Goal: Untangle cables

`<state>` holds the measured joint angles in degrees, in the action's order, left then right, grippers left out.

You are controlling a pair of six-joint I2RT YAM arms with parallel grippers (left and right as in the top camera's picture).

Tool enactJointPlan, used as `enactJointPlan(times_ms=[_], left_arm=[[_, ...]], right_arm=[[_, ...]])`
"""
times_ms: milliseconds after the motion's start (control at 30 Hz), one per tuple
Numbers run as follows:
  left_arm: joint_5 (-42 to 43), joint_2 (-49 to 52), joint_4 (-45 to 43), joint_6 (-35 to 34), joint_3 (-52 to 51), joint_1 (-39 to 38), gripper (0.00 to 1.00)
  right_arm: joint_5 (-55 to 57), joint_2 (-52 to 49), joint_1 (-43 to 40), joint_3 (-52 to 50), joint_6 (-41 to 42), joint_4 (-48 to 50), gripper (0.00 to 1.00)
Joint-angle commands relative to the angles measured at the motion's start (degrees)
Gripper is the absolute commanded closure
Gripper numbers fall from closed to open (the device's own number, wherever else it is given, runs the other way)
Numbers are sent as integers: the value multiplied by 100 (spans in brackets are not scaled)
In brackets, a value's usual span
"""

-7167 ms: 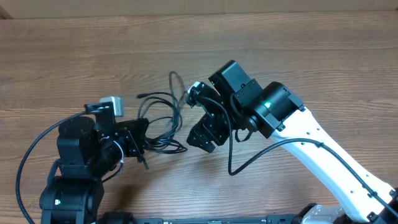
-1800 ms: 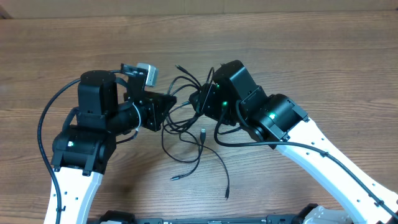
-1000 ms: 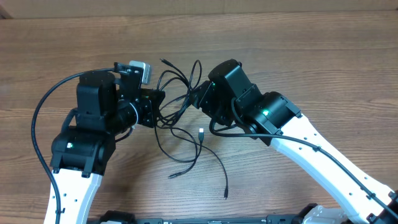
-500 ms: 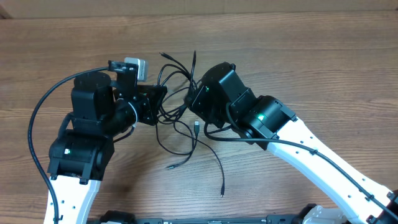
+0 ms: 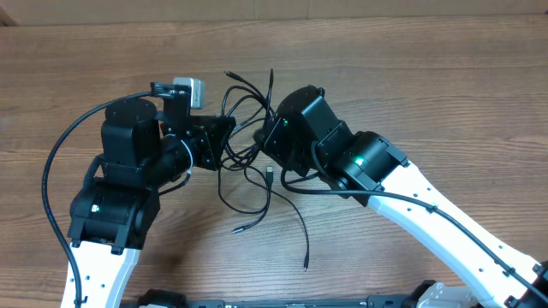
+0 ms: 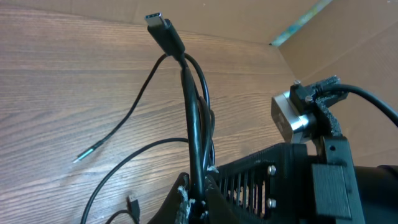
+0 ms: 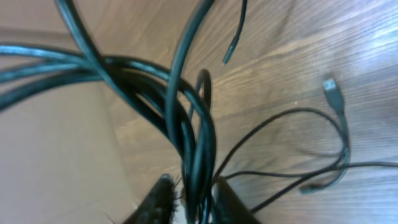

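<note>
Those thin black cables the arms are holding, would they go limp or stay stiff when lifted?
Probably floppy: the cables sag in loose loops, ends trailing on the table. Likely light, since the left gripper pinches several at once. Slightly springy perhaps: the stretch under one plug tip stands upright.

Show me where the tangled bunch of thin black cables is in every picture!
Overhead: the tangled bunch of thin black cables sits upper middle, between the left gripper and the right gripper.
Left wrist: it rises from bottom centre to a plug tip at the top.
Right wrist: it fills the middle, close up.
Shared landmark: the brown wooden table behind it.
</note>
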<state>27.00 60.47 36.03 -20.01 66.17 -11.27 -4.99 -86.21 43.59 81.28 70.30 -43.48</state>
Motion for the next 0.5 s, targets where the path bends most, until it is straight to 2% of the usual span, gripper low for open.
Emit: enactJointPlan(times_ms=[0,167,267,467], left_arm=[[116,-103,-59,-197,151,-39,96],[118,-103,-116,-323,151,-39,96],[118,-103,-173,-487,155,-37,96],[138,-103,-164,-511,184,-37,96]], right_arm=[[136,4,17,9,-2,11,86],[256,0,17,4,-4,-42,85],[297,-28,17,2,-11,-70,96],[350,-105,17,-28,-24,-94,96]])
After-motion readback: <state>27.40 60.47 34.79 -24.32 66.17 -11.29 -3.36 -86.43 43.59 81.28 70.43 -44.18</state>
